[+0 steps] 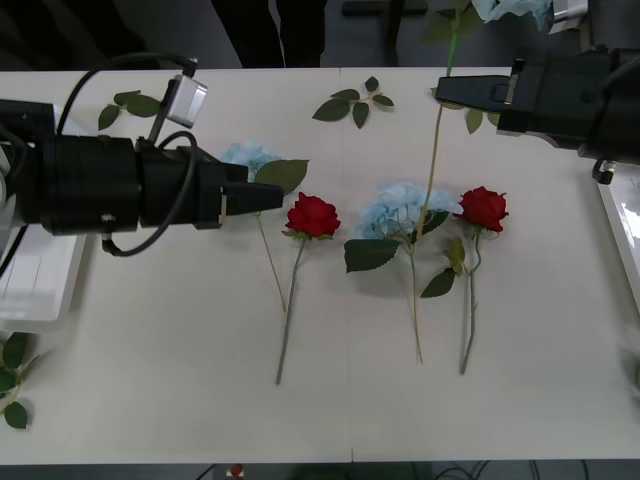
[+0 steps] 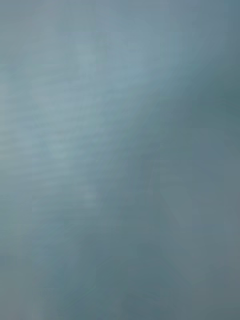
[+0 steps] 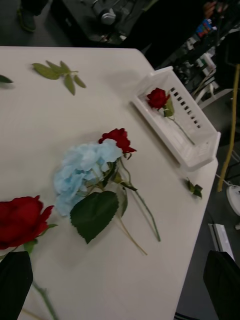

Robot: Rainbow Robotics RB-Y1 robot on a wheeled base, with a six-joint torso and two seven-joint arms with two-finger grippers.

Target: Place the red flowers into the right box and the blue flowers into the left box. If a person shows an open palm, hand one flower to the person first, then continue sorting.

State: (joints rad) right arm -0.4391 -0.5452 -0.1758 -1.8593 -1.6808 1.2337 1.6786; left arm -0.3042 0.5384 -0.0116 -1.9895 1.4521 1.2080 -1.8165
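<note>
Front view, left hand (image 1: 262, 197): low over the desk (image 1: 180, 340), tip just beside the left red rose (image 1: 313, 215); whether clenched or released, cannot tell here.
Front view, right hand (image 1: 455, 92): raised at the desk's far edge, grasping a blue hydrangea's stem (image 1: 434, 150), which hangs over the lying hydrangea (image 1: 400, 210); a second rose (image 1: 482, 208) lies just beside.
Left wrist view: left hand's fingers (image 3: 15, 280) spread, released; red rose (image 3: 20, 220) just beyond one finger; a third rose (image 3: 158, 97) lies inside the right box (image 3: 200, 150).

Beside the pale-blue hydrangea (image 1: 400, 212) at the middle of the white table (image 1: 180, 340) lie two deep red roses (image 1: 313, 215) on green stems. The right box (image 3: 197, 150) beyond it is white, with a red rose (image 3: 158, 97) inside.
</note>
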